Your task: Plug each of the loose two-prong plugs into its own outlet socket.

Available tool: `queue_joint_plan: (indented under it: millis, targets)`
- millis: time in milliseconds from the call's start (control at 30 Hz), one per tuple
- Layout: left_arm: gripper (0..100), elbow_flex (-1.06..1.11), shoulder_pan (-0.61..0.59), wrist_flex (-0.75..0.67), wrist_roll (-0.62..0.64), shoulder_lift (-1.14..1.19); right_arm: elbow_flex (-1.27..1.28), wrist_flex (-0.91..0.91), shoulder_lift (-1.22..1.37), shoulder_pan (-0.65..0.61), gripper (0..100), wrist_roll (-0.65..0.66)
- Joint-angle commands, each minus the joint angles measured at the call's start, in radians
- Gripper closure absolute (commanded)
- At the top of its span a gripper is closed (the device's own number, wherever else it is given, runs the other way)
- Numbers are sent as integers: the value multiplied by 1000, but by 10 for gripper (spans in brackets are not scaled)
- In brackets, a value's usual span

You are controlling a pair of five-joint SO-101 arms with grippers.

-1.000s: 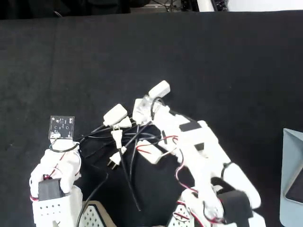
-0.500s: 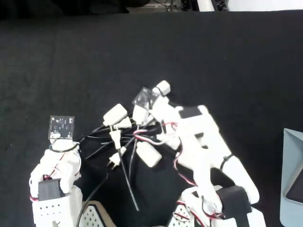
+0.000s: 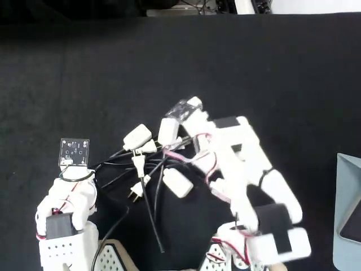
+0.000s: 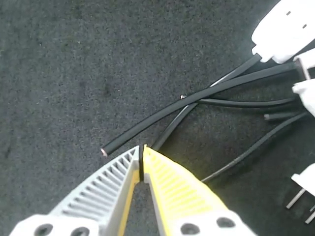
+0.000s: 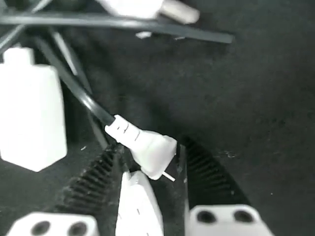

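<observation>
**A:** Where is the plug on the right side?

**B:** Between the right fingers, which are not clamped on it. The plug is a small white moulded body, smooth and rounded, with a thin metal prong at its thick end. Its long axis lies slantwise across the gap. The prong end points back toward the wrist, and its black cable leaves the narrow end, out past the fingertips. The inner faces of the fingers are dark and ribbed.

**A:** Anything else in there?

**B:** A second white piece sits deeper between them; I cannot tell what it is. Near the plug, a white socket block lies on the fuzzy black cloth worktop. It is flat-sided and rectangular, with a narrow neck.

**A:** And the left arm?

**B:** The left fingers, one grey and one yellow, both ribbed, are pressed together and hold nothing. Their tips are close to a cut cable end.

**A:** Other plugs?

**B:** In the high view a loose plug lies in the cable tangle between the arms. Its axis is diagonal, with the prongs toward the left arm's base. A smaller plug lies just beyond it, lengthwise from near to far; I cannot tell which way its prongs face.
</observation>
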Motion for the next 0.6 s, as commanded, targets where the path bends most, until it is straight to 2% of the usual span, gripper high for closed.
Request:
queue_joint_plan:
  millis: [0, 167, 333, 567]
  targets:
    - [970, -8, -7, -20, -8, -5, -54, -23, 2, 29, 868, -11]
    - [970, -7, -5, -20, -8, -5, -38, -8, -76, 5, 861, -11]
    - [970, -5, -2, -20, -8, -5, -13, 23, -139, -6, 779, -11]
    - [970, -5, -2, -20, -8, -5, 18, 26, -153, -12, 779, 49]
